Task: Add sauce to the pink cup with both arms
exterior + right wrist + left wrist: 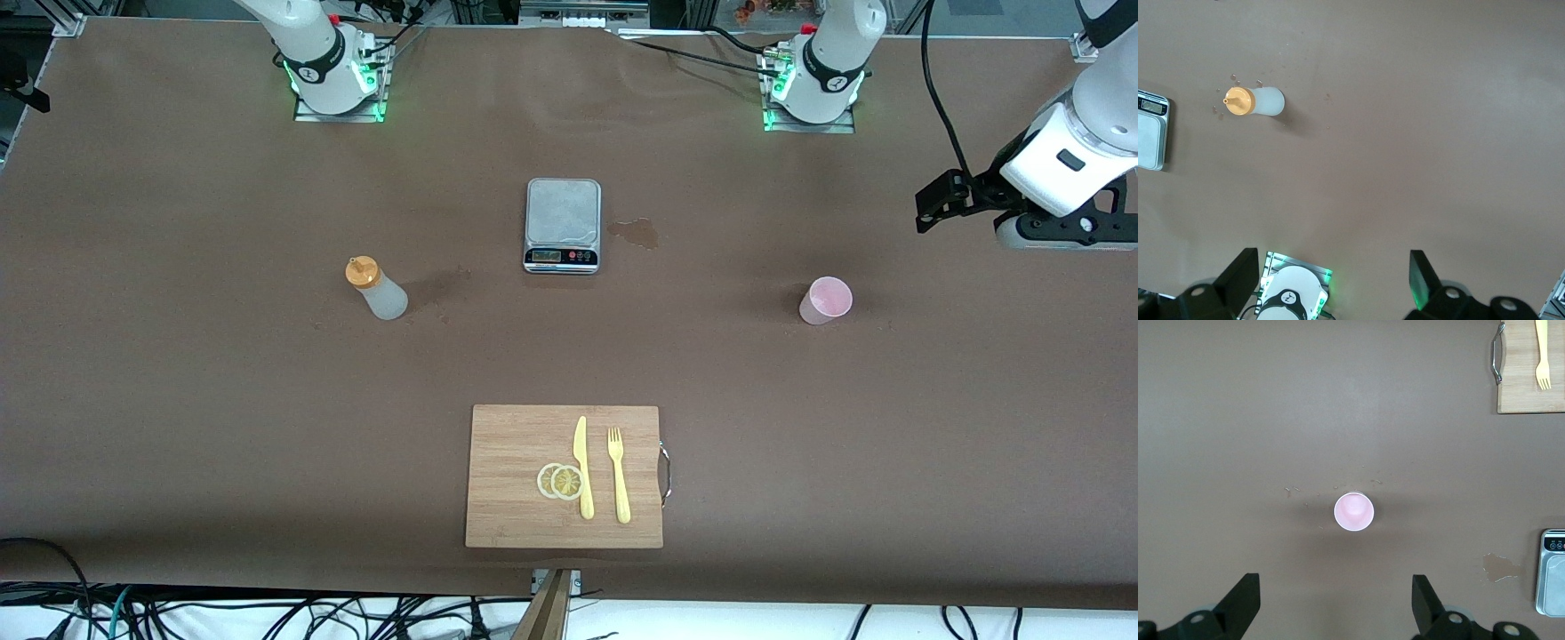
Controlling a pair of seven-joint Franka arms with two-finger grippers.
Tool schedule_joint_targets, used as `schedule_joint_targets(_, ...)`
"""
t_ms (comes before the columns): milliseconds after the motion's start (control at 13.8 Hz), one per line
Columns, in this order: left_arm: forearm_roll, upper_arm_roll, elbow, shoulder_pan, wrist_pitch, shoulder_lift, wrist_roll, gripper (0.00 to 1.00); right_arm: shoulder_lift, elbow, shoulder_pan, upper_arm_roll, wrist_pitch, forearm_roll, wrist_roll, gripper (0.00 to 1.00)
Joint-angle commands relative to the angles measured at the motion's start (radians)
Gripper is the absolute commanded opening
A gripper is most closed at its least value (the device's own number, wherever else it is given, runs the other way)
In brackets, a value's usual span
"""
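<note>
Brown matting was found to cover the whole table. A wooden cutting board lay nearest the front camera, carrying a yellow knife, a yellow fork and two lemon slices. A steel scale sat midway between the bases, with a wet stain beside it.

The left gripper was held high over the pink cup, fingers spread wide and empty. The right gripper was held high near its own base, likewise wide and empty; only part of it was seen in the front view. No contact had yet been made with either task item.

The sauce stood upright toward the right arm's end of the table, well apart from the cup at the left arm's end. Its fill level could not be judged through the frosted wall; it was possibly low. The cup appeared empty.

Risks were noted. Both items are light and narrow, so an off-centre approach could topple them. The cup could be crushed by a hard grip. Sauce could be spilled on the mat if the nozzle were squeezed away from the rim.
</note>
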Motion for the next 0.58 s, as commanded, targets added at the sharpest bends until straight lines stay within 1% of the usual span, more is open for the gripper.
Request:
schedule_joint_targets(0, -0.012, 0.003, 0.0, 0.002, 0.005, -0.003, -0.002, 1.0, -0.013, 0.004, 0.003, -0.012, -0.004, 0.019, -0.013, 1.0)
schedule_joint_targets(509, -0.019, 0.003, 0.0, 0.003, 0.004, -0.002, -0.002, 1.0, -0.024, 0.003, 0.003, -0.002, 0.018, 0.017, -0.016, 1.0)
